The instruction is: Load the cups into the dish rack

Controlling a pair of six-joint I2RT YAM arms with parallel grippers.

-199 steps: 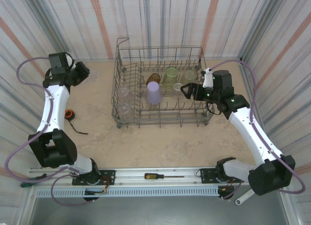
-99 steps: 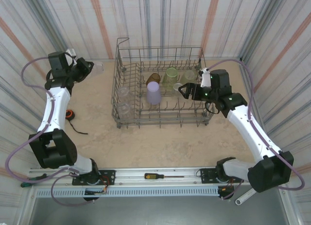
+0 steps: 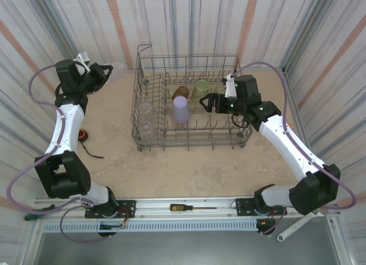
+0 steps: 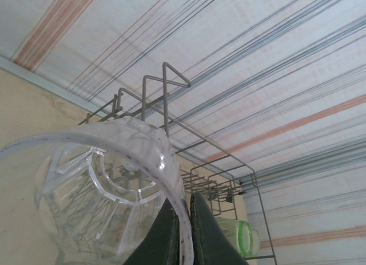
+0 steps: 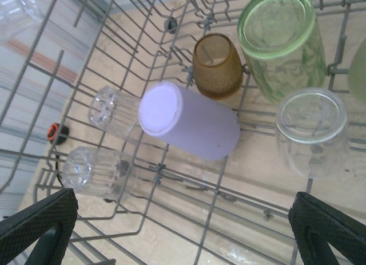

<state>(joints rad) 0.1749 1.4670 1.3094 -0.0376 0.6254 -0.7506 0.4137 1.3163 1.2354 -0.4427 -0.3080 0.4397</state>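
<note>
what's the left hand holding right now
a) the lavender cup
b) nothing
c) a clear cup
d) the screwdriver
c: in the left wrist view the left hand pinches the rim of a clear cup, while the lavender cup sits in the dish rack.

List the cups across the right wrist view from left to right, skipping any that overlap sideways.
bottom-left clear cup → lavender cup → right-hand clear cup
</note>
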